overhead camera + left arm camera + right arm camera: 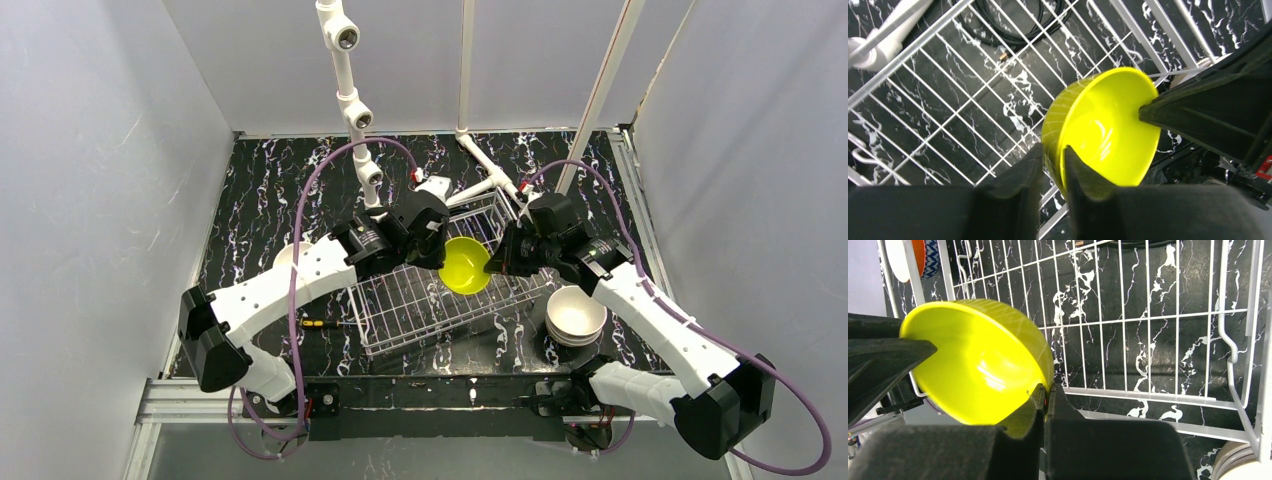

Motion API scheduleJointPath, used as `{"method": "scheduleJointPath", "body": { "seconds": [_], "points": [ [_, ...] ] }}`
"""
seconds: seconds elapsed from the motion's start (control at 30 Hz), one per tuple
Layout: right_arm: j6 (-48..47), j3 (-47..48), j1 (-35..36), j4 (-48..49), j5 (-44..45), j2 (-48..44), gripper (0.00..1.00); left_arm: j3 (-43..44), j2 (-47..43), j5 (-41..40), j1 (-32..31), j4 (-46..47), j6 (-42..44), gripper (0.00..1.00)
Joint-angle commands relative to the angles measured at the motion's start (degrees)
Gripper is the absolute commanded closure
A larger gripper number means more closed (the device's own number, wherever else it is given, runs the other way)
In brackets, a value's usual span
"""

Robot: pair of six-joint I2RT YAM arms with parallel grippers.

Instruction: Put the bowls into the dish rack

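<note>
A yellow-green bowl (466, 265) hangs tilted on its side above the dish rack (400, 300), with a gripper at each side. My left gripper (443, 262) is opening to let go of its rim, one finger inside and one outside (1053, 150). My right gripper (492, 265) is shut on the opposite rim (1046, 388). The wrist views show the bowl (1103, 125) (978, 365) over the rack's wire floor (948, 75) (1148, 340). A stack of pale bowls (576, 312) stands right of the rack. Another pale bowl (290, 255) peeks out behind my left arm. An orange and a blue-patterned bowl (923, 257) show beyond the rack.
The white pipe frame (350, 100) rises behind the rack, and one of its bars lies at the rack's far corner. A black cable (1018, 25) lies on the dark marbled table under the rack. A small tool (315, 323) lies left of the rack.
</note>
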Motion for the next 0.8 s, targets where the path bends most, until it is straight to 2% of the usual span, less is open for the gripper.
{"method": "scheduleJointPath", "body": {
  "seconds": [0.0, 0.1, 0.2, 0.27, 0.4, 0.47, 0.67, 0.77],
  "points": [
    [2.38, 0.39, 0.36, 2.82, 0.31, -0.32, 0.99, 3.37, -0.32, 0.64, 0.07, 0.62, 3.73, 0.66],
    [3.66, 0.58, 0.36, 1.95, 2.56, -0.14, 0.99, 4.50, -0.99, -1.23, 0.02, 0.32, 6.24, 0.37],
    [4.53, 0.80, 0.31, 0.61, 4.03, 0.54, 0.99, 6.43, -2.24, 1.77, 0.02, 0.38, 12.98, 0.21],
    [4.76, 1.14, 0.34, -0.69, 4.83, 1.17, 0.99, 6.98, -3.25, 6.60, 0.07, 1.10, 17.43, 0.15],
    [5.04, 1.69, 0.32, -1.63, 5.97, 1.93, 0.99, 4.09, -5.79, 23.32, -1.14, 5.36, 26.94, 0.12],
    [4.97, 2.57, 0.33, -2.13, 6.42, 2.25, 0.99, 2.78, -6.16, 27.17, -3.68, 6.03, 32.62, 0.11],
    [4.64, 6.07, 0.32, -2.75, 6.74, 2.84, 0.99, -0.93, -3.25, 17.35, -13.15, 6.89, 54.91, 0.18],
    [4.07, 8.31, 0.30, -4.22, 6.90, 3.10, 0.99, -1.72, -0.48, 11.85, -14.12, 7.23, 59.94, 0.23]
  ]
}}
